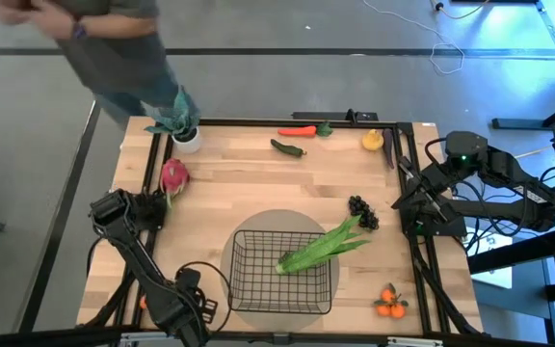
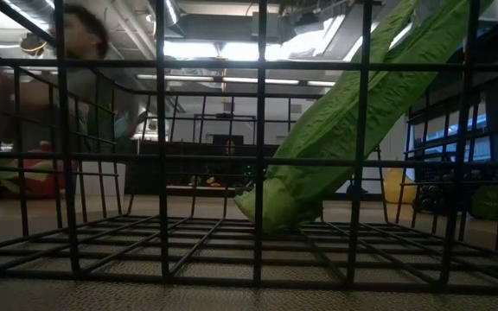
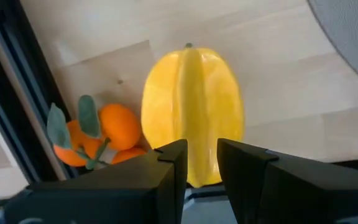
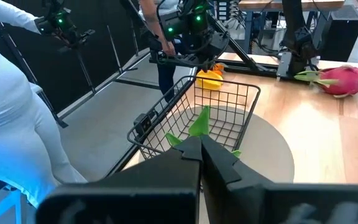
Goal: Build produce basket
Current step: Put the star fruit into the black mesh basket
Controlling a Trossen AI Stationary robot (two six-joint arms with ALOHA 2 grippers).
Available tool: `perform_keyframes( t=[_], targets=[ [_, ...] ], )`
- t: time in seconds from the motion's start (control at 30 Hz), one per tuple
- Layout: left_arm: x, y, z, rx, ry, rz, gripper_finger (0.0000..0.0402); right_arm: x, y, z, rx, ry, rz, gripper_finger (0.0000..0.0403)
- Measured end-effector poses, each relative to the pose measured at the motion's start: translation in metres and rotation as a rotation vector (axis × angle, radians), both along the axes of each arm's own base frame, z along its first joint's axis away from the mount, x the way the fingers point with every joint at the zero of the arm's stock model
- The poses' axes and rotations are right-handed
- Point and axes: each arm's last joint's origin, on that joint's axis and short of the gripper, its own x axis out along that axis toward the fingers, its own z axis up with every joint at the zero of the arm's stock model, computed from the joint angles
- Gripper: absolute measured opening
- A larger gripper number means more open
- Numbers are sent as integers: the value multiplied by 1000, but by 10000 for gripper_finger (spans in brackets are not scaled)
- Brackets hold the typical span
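The black wire basket stands on a grey round mat at the front middle. A long green leafy stalk leans over its right rim, its lower end on the basket floor. My left gripper is at the front left corner, its fingers a small gap apart, just above a yellow ribbed fruit that lies on the table beside small oranges. My right gripper is shut and empty at the table's right edge. The pink dragon fruit, dark grapes and more oranges lie on the table.
A carrot, a green pepper and a yellow piece lie along the far edge. A spiky plant in a white pot stands at the far left corner. A person stands beyond it. Black frame rails run along the table's left and right sides.
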Motion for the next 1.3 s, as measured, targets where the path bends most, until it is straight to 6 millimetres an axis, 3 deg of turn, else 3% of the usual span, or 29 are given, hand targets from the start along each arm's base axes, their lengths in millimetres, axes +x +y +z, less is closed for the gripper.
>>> perform_keyframes(
  t=[0.27,1.0,1.3],
  targets=[
    [-1,-5,-12,17,57,1,76,-2,0,-4,13,46,0,0],
    [-3,-2,-13,56,82,8,76,-2,1,-4,13,48,-1,0],
    [0,-2,-29,29,46,11,75,-2,0,-4,13,49,-4,0]
  ],
)
